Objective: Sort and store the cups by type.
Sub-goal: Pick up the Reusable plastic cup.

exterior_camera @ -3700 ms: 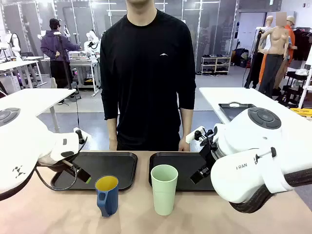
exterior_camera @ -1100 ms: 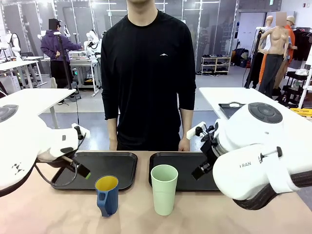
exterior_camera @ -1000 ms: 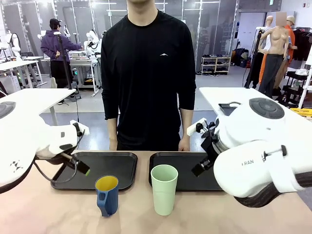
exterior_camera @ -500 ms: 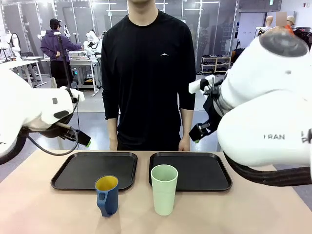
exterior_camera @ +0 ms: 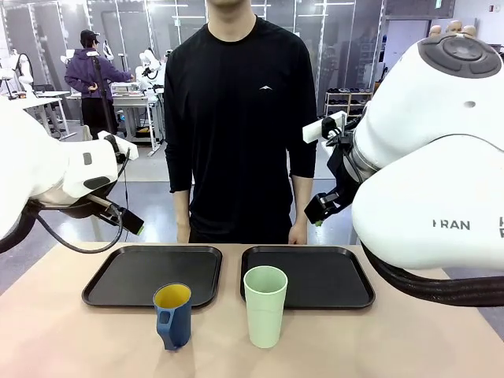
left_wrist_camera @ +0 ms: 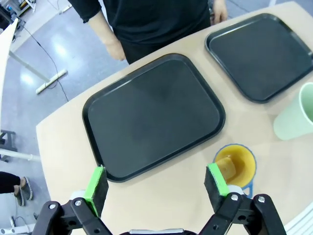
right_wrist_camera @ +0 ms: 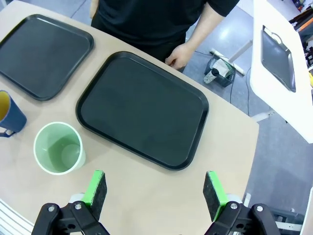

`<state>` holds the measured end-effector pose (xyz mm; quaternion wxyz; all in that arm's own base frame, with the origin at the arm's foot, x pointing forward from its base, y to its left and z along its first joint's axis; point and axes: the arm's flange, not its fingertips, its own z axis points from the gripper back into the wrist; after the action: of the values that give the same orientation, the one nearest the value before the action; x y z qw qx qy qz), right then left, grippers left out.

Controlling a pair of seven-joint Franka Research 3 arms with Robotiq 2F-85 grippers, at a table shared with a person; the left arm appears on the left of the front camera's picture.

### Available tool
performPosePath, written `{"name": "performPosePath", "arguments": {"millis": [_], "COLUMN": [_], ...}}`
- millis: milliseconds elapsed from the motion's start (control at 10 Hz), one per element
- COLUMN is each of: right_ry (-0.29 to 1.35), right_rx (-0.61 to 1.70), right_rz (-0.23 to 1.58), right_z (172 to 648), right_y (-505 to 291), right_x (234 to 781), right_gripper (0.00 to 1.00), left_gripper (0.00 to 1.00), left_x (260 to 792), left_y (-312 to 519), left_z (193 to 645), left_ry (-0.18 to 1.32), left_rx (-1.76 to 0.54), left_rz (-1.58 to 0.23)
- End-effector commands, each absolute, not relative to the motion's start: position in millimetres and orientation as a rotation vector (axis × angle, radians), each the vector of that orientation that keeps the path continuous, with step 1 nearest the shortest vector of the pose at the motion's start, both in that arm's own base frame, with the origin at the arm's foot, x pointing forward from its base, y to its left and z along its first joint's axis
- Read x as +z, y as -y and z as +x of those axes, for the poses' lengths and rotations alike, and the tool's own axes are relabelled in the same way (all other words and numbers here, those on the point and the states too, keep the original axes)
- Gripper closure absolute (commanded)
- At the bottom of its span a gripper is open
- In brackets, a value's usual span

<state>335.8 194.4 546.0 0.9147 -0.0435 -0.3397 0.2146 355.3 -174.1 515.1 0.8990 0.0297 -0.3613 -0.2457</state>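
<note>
We see both pincers raised well above the bench [exterior_camera: 71,339], each with its green-padded fingers spread wide and nothing between them. The left pincer [left_wrist_camera: 155,182] looks down on the dark blue mug [left_wrist_camera: 234,166]. In the left wrist view the mug shows far below, beside the finger at the picture's right, just off the near edge of the left tray [left_wrist_camera: 151,117]. The right pincer [right_wrist_camera: 155,188] hangs over bare bench by the near edge of the right tray [right_wrist_camera: 142,107]. The mint-green tumbler [right_wrist_camera: 58,149] stands far below it, off beyond the finger at the picture's left.

The mug is short and yellow-orange inside, upright, its handle turned toward the robot's side. The tumbler is taller, pale, without a handle, upright and empty. They stand side by side but apart on the bench, the mug to the robot's left. Each is in front of a tray, not on it.

The bench top is light tan. Both trays are black with rounded corners, and bare. A person [exterior_camera: 236,118] in a black long-sleeved shirt stands at the far edge, arms down. Behind are a grey floor, white tables and glass partitions.
</note>
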Motion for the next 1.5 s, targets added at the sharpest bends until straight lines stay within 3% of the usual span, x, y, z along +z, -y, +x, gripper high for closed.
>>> {"name": "performPosePath", "arguments": {"millis": [0,300,700,1400], "right_ry": [0.741,0.681,0.581,0.517], "right_rx": [0.417,0.332,0.224,0.168], "right_rz": [-0.123,-0.18,-0.182,-0.109], "right_z": [343,371,423,448], "right_y": [-178,-126,-64,-38], "right_x": [533,506,468,442], "right_gripper": [0.0,0.0,0.0,0.0], "left_gripper": [0.0,0.0,0.0,0.0], "left_x": [508,481,440,422], "left_y": [164,113,50,38], "left_z": [367,410,468,478], "left_ry": [0.744,0.692,0.64,0.608], "left_rx": [-0.47,-0.324,-0.17,-0.177], "left_rz": [0.091,0.161,0.088,0.061]}}
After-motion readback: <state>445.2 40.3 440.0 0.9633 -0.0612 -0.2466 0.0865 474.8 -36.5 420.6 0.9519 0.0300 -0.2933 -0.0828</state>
